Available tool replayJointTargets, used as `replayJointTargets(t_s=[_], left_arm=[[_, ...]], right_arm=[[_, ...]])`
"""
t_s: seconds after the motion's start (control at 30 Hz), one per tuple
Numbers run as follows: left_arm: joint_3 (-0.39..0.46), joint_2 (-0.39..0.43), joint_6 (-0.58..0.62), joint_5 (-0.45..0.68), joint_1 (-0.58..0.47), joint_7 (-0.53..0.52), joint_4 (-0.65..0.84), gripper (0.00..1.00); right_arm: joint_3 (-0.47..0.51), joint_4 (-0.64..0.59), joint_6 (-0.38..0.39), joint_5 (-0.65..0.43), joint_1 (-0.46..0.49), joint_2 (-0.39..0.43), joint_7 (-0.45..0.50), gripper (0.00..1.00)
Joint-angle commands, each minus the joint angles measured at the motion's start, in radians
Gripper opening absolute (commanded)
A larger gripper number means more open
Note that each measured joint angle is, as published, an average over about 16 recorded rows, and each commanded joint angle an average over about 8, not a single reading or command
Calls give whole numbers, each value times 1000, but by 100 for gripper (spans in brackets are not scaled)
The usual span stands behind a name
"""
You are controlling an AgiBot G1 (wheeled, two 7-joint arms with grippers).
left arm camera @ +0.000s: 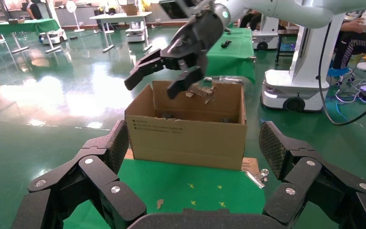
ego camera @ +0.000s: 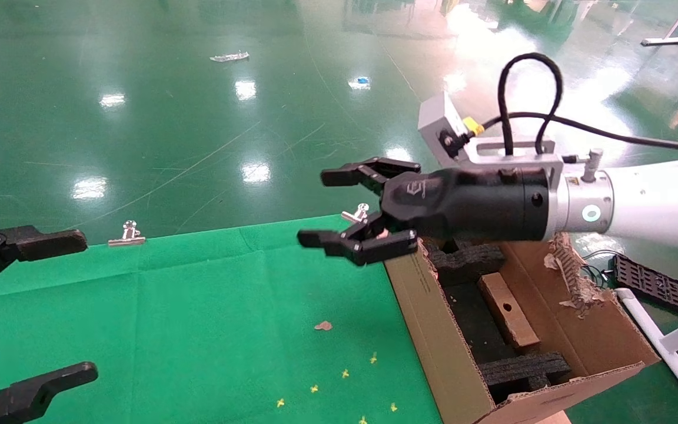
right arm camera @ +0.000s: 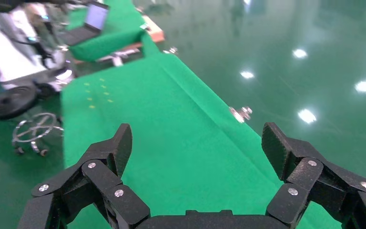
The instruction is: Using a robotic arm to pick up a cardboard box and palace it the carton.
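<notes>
The small flat cardboard box (ego camera: 508, 309) with a round hole lies inside the large carton (ego camera: 433, 330), between black foam blocks (ego camera: 524, 368). The carton stands at the right end of the green table; in the left wrist view the carton (left arm camera: 188, 136) shows from its side. The white robotic arm (ego camera: 657, 206) reaches in from the right. My right gripper (ego camera: 339, 207) is open and empty, high above the table just left of the carton's far end; it also shows in the left wrist view (left arm camera: 164, 76). My left gripper (ego camera: 39, 306) is open and empty high above the table, at the head view's left edge.
The green cloth (ego camera: 198, 318) is held by metal clips (ego camera: 128, 234) at the far edge. A brown scrap (ego camera: 323, 325) and small yellow cross marks (ego camera: 345, 373) lie near the carton. One carton flap (ego camera: 571, 277) is torn ragged. A black tray (ego camera: 654, 284) lies on the floor beyond.
</notes>
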Motion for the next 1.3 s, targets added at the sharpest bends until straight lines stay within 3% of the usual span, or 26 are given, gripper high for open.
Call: replayJointTargets(t_s=[0.03,0.6,1.3], left_arm=[[0,0,0,0,0,0,0,100],[1,0,-1,-1,0,1,0,100],[1,0,-1,-1,0,0,0,100]], right_arm=[[37,35,-10,15,-36,1,-12,100],[325,309,-88,133,-318,7,-99,100],[314,297,-85,130,-307,7,-96,100]])
